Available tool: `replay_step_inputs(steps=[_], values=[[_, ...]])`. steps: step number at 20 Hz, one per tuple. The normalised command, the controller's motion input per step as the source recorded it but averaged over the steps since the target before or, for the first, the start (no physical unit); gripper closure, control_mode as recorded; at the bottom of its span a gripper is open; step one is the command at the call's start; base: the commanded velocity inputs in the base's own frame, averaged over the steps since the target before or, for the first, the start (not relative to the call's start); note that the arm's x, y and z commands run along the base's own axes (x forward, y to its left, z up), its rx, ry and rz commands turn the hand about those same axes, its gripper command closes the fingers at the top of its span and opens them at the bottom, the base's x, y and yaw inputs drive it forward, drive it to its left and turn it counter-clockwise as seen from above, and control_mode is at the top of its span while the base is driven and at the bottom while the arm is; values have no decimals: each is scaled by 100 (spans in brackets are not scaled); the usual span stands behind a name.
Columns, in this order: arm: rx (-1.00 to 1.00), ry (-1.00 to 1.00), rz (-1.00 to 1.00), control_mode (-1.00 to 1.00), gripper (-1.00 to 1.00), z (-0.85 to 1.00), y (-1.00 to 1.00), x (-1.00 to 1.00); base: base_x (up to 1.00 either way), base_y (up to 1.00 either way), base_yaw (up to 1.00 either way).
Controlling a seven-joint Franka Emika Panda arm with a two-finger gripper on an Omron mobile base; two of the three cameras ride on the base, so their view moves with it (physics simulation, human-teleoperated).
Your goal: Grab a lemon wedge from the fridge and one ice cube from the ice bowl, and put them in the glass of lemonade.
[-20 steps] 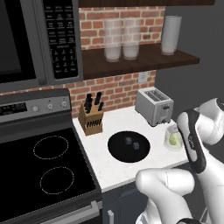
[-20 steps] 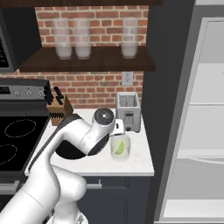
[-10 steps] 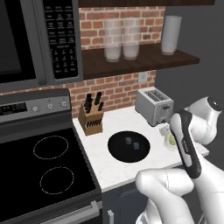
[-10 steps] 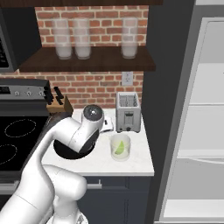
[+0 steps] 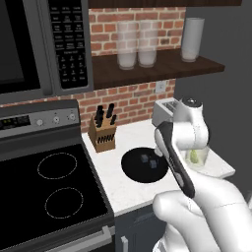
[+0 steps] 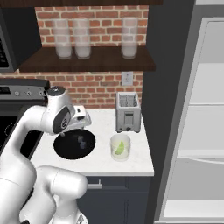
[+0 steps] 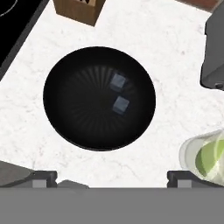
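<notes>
I hold the gripper (image 7: 112, 177) spread wide above the ice bowl (image 7: 65, 118), nothing pinched; nearer ice cube (image 7: 121, 105) lies just ahead of the fingertips, its twin just beyond, not touching it

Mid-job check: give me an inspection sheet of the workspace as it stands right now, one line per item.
Surface: white speckled counter, bare patches around the dish.
Ice bowl: on the counter, two ice cubes lying in it, close together near the middle.
Glass of lemonade: upright, right of the bowl, in front of the toaster; the lemon wedge is already in it.
Fridge: door open, white shelves showing.
Clutter: toaster, knife block, stove.
Gripper: open, above the bowl, holding nothing.
Cables: nothing seen.
Surroundings: brick wall, shelf with tall glasses, microwave.
</notes>
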Motion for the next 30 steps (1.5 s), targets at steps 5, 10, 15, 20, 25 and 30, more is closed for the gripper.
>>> replay_step_inputs(steps=[5, 10, 15, 20, 25, 30], values=[[-14, 30, 0, -100, -100, -1, 42, 2, 0, 0, 0], [1, 3, 0, -100, -100, -76, 0, 22, 0, 0, 0], [6, 1, -2, -100, -100, -66, -9, 56, 0, 0, 0], [3, 0, -3, -100, -100, -26, -2, 33, 0, 0, 0], [3, 6, -10, -100, -100, -5, 0, 40, 0, 0, 0], [3, 3, -14, -100, -100, -21, 0, 32, 0, 0, 0]])
